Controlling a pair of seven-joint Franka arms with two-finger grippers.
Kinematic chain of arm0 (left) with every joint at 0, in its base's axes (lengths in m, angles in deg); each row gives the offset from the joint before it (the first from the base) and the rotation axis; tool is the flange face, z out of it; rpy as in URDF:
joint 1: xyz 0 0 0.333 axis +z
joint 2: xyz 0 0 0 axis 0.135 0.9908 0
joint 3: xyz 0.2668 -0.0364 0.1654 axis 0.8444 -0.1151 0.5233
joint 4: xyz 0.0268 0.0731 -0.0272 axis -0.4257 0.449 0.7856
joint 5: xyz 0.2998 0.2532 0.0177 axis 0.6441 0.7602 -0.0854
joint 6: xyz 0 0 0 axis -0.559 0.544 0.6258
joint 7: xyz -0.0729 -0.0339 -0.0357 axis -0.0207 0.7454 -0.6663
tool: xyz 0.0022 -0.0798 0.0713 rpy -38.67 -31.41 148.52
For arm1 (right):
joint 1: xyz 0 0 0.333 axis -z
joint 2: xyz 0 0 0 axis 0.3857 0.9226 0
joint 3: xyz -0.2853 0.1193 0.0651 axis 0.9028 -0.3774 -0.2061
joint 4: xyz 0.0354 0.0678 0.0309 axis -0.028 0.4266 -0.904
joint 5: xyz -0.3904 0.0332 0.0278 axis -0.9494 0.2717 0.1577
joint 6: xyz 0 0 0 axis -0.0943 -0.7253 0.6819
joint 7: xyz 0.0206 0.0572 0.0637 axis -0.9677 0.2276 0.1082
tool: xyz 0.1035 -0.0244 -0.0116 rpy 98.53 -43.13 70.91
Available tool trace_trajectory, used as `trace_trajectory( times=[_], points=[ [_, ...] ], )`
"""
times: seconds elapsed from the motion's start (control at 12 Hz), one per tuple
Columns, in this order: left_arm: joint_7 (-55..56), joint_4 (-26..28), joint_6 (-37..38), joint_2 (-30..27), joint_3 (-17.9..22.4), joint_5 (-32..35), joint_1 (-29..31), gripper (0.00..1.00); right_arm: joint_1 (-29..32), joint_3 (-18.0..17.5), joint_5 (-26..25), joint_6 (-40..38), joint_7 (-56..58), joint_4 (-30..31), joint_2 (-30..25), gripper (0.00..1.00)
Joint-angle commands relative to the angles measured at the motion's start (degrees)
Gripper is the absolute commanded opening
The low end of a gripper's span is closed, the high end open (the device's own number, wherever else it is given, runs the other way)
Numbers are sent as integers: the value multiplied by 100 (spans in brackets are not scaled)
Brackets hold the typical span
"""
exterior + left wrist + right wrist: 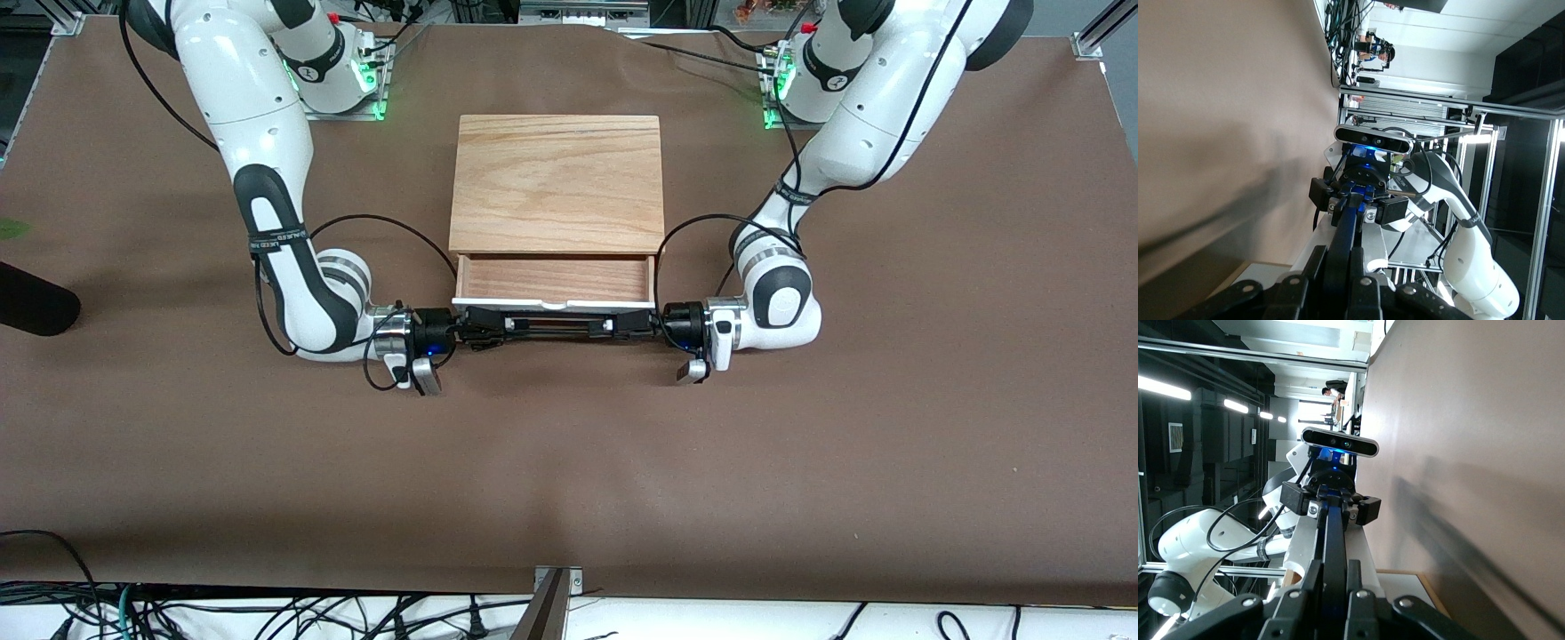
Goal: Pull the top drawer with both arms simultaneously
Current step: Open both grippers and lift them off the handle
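The top drawer [553,280] stands partly open on the brown table [800,462]. Left gripper [633,324] and right gripper [476,326] each clench its black handle [551,324].

A brown mat [569,462] covers the table, and tangled black cables [222,613] lie along its edge nearest the front camera. Aluminium frame posts [1098,31] stand at the corners by the bases. The wrist views show a white ceiling [1458,27], metal shelving [1418,110] and strip lights [1165,387]
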Motion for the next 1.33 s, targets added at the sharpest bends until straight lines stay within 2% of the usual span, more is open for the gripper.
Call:
trace_trajectory(
  times=[0.0, 0.33, 0.83, 0.91, 1.0, 1.08, 1.16, 1.25],
  points=[
    [871, -642, -528, 422, 348, 264, -201, 0, 165, -12, 181, 249, -486, -604, 77, 11],
    [1084, -881, -510, 492, 516, 273, -201, 0, 261, -12, 173, 258, -723, -965, 262, 11],
    [1094, -855, -502, 475, 516, 247, -193, 0, 297, -12, 164, 355, -890, -1265, 394, 11],
    [1085, -820, -501, 457, 516, 247, -193, 13, 297, -12, 155, 355, -890, -1256, 394, 13],
    [1093, -802, -484, 440, 516, 247, -184, 17, 297, -12, 146, 346, -881, -1256, 394, 20],
    [1094, -785, -475, 440, 516, 247, -184, 23, 297, -12, 146, 355, -890, -1256, 394, 53],
    [1085, -767, -466, 440, 516, 247, -184, 46, 297, -12, 155, 355, -881, -1256, 394, 70],
    [1085, -741, -466, 422, 516, 247, -184, 52, 297, -12, 146, 346, -881, -1247, 394, 76]
  ],
)
